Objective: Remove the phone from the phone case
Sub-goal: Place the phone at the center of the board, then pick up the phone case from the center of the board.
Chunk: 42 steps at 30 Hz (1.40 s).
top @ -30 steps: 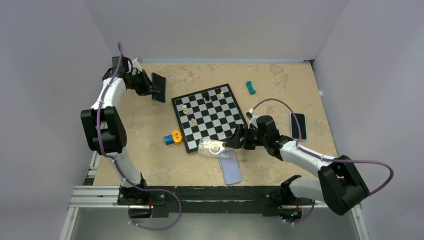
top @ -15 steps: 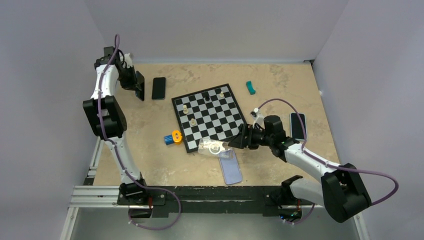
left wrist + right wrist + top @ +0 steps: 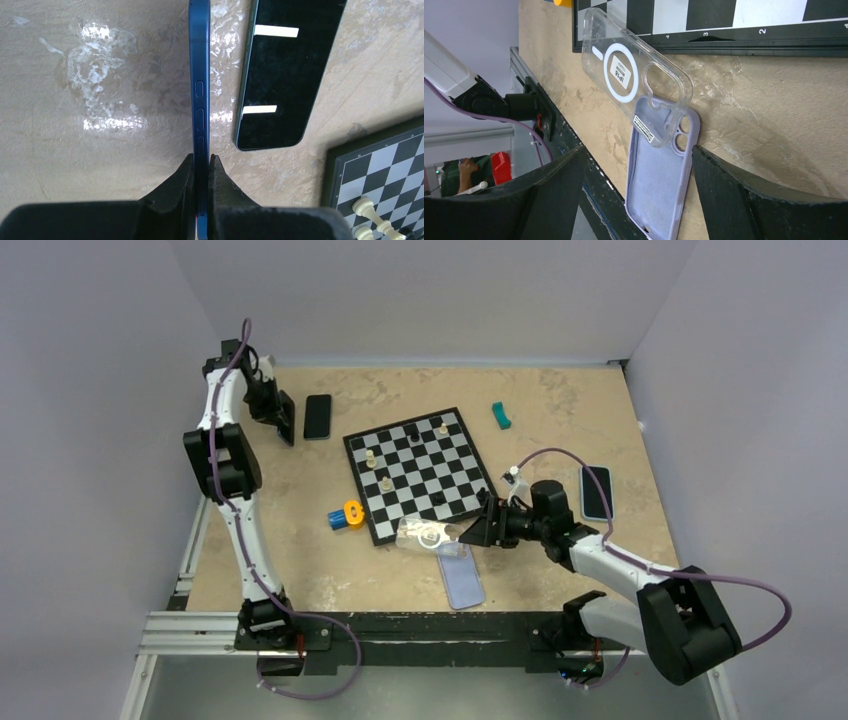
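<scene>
The blue phone [image 3: 200,75] is at the far-left corner of the worktop [image 3: 560,400]. It is turned on edge and clamped across its two flat faces by the jaws of the left gripper [image 3: 201,160], which are closed on it near one short end. Its metal rim and side buttons are bare, so I judge it already free of any case. It runs parallel to a black phone [image 3: 292,75] that lies flat just beside it, apart from it; whether the held phone touches the surface I cannot tell. It should handle as a stiff, dense slab with slick glass faces that would crack if dropped. Gripped this close to one end it will lever against the pads, so a hold across the faces nearer the middle, clear of the buttons, would be steadier. The right gripper [image 3: 639,150] hangs low with its jaws spread wide and holding nothing, facing the empty clear case [image 3: 636,75], which leans from the edge of the chessboard [image 3: 420,475] onto an empty lilac case [image 3: 656,165]. Compared with a second ago, the left gripper has drawn the phone leftward off the spot where it overlapped the black phone, which now shows whole. The right gripper has slid slightly nearer the arm bases, and both cases lie where they were.
</scene>
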### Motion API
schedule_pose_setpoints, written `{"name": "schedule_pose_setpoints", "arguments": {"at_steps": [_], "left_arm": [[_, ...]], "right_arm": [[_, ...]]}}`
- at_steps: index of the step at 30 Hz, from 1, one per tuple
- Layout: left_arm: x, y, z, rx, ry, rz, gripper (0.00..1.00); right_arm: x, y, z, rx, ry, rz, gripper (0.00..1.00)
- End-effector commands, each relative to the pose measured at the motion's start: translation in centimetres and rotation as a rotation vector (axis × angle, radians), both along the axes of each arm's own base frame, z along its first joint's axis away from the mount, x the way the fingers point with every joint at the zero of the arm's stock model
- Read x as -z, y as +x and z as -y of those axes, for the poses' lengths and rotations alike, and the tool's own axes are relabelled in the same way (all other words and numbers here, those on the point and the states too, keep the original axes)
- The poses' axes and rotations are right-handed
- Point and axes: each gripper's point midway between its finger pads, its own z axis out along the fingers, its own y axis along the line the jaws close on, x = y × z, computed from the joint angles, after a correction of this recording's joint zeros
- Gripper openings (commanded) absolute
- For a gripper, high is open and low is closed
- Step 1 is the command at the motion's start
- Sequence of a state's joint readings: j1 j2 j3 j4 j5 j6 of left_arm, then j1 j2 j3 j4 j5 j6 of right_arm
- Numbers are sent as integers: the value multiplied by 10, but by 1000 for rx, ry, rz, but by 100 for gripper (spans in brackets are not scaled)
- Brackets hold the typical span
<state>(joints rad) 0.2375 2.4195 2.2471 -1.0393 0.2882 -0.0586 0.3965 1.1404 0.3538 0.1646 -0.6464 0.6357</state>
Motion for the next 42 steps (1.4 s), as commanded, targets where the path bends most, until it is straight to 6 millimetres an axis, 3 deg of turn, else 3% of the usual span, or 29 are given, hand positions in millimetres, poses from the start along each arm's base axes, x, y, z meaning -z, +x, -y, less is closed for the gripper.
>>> {"name": "schedule_pose_setpoints", "arguments": {"at_steps": [1, 7, 14, 16, 18, 19, 22, 24, 27, 32, 35, 38, 42], "left_arm": [[-2, 10, -1, 17, -9, 16, 9], [-8, 22, 10, 9, -80, 42, 22], [-24, 19, -8, -77, 21, 43, 51], [-38, 18, -21, -114, 94, 65, 64], [-60, 15, -37, -172, 182, 89, 90], [-71, 12, -44, -205, 221, 100, 95], [-110, -1, -56, -302, 301, 147, 100], [-137, -14, -52, -352, 303, 185, 100], [-169, -42, -16, -369, 209, 252, 100], [-192, -97, 98, -214, -62, 412, 100], [-198, -131, 149, -81, -153, 465, 100], [-196, -156, 169, -1, -200, 497, 98], [-192, -172, 161, 43, -128, 541, 97]], "right_arm": [[-9, 4, -5, -8, 51, 39, 81], [-13, 7, -4, 6, 49, 49, 81], [-14, 10, -7, 12, 76, 37, 82], [-14, 11, -9, 13, 82, 34, 81], [-14, 12, -9, 18, 84, 29, 81], [-14, 13, -9, 20, 83, 27, 81], [-12, 14, -8, 25, 76, 23, 82], [-9, 16, -9, 29, 68, 20, 81], [-4, 20, -10, 31, 68, 17, 80], [2, 28, -15, 21, 80, 22, 71], [2, 33, -16, 24, 79, 43, 69], [6, 40, -14, 34, 51, 64, 68], [8, 47, -16, 39, 55, 77, 63]]}}
